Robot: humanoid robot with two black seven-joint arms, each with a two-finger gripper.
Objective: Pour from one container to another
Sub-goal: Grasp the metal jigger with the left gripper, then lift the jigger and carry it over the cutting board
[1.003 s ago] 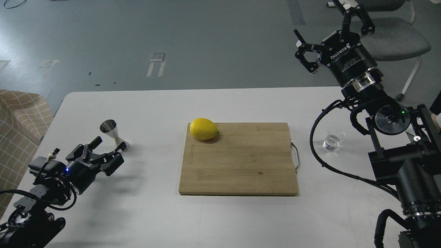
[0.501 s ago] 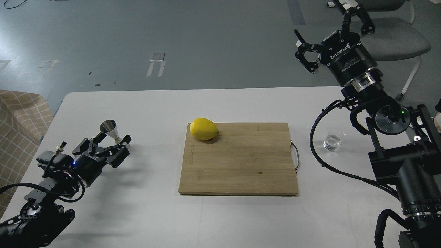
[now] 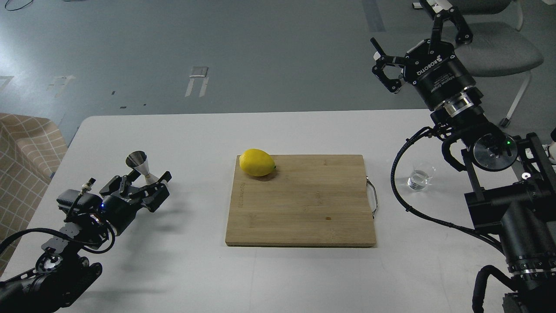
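jigger between spread left gripper fingers | right gripper spread, raised

Bright, even overhead light; the white table reads slightly washed out. Soft shadows fall just beneath the arms and the lemon. A pale glare patch sits on the grey floor at upper left. Focus is sharp throughout
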